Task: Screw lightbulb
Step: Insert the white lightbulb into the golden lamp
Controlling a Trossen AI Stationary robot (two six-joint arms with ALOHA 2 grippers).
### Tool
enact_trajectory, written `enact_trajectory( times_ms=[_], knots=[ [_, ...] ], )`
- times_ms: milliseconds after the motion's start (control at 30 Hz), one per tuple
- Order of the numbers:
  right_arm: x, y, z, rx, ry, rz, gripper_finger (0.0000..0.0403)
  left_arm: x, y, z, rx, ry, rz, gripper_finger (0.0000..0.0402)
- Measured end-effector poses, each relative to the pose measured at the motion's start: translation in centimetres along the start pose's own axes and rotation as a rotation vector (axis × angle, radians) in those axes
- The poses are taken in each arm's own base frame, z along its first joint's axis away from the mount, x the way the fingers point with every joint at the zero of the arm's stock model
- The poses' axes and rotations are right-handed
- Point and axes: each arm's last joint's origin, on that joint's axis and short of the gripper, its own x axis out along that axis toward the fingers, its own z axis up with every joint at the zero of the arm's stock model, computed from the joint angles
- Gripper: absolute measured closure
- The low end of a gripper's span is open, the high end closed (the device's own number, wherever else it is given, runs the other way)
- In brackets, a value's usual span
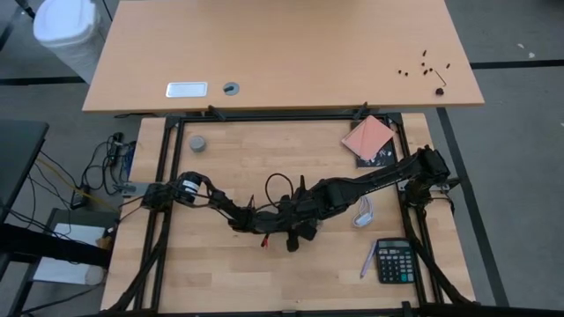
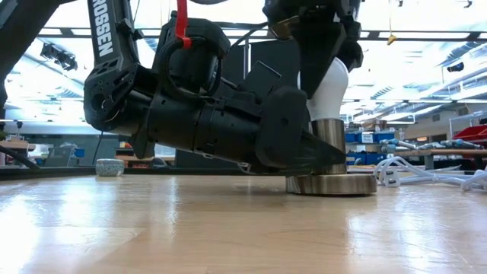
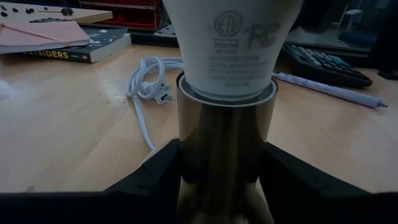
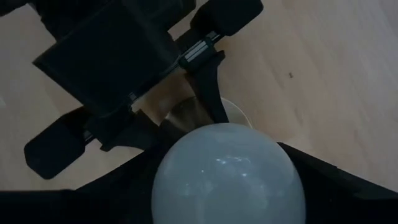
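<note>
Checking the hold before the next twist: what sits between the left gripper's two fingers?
In the left wrist view, the metal socket stands between the left gripper fingers, clamped on both sides, with the lightbulb seated in its top.

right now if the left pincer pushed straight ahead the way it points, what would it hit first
The shiny metal socket cylinder, which already sits between the left pincer fingers with the white pear-shaped lightbulb seated on top. Past that, probably the coiled white power cord, though depth is unclear.

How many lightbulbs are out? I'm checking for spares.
1: the lightbulb stands in the metal socket mid-table, between both arms. Others may be hidden beneath them.
</note>
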Motion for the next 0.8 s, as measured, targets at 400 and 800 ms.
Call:
enact_trajectory(
  times_ms=[400, 800],
  knots=[
    [-0.2, 0.0, 0.0, -0.107, -0.002, 0.007, 0.0115, 0.0, 0.0, 0.0, -0.003, -0.003, 0.0, 0.0208],
    [-1.0, 0.1, 0.2, -0.395, 0.019, 0.048, 0.0115, 0.1, 0.0, 0.3, -0.006, -0.014, -0.005, 0.0208]
  ],
)
